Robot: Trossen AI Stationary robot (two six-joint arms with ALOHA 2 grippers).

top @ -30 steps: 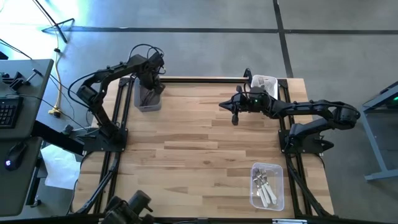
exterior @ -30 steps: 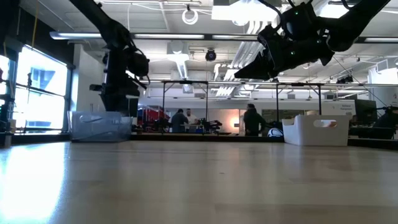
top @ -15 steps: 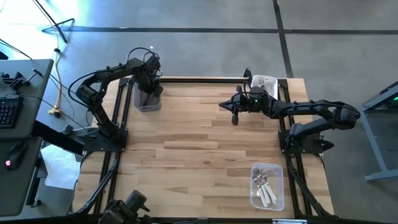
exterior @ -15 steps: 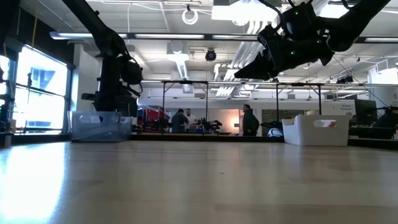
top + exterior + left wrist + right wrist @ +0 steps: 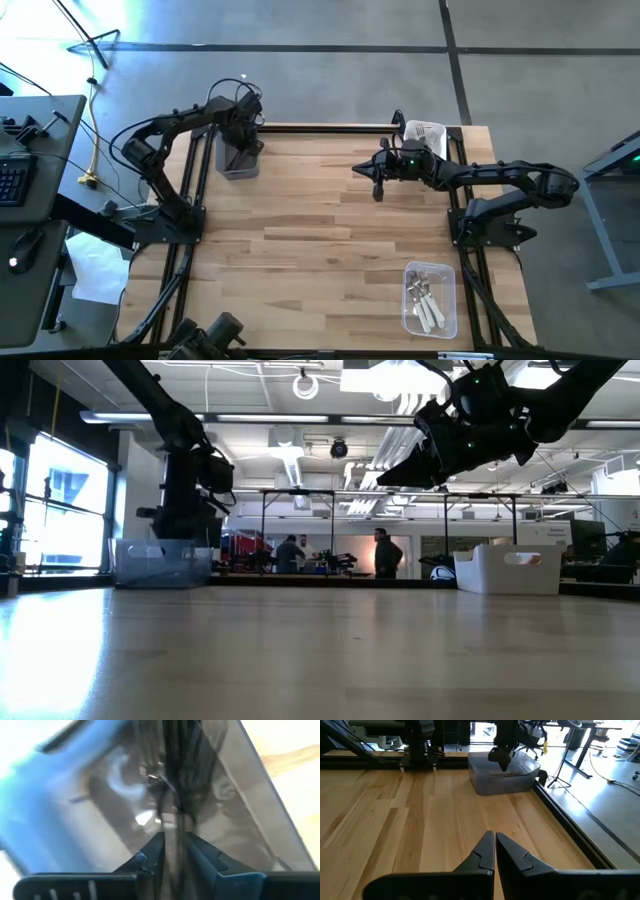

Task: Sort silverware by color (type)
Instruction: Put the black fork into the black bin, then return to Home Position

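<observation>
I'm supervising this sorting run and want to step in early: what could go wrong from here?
1. The left gripper sits low inside the grey bin at the table's far left corner. Lifting off-line, it could catch a wall and drag or tip the bin.
2. The left wrist view is blurred, so whether anything was released there cannot be confirmed.
3. The right gripper hangs over bare table with jaws shut, far from the clear bin of forks; it must open before any pick.
</observation>
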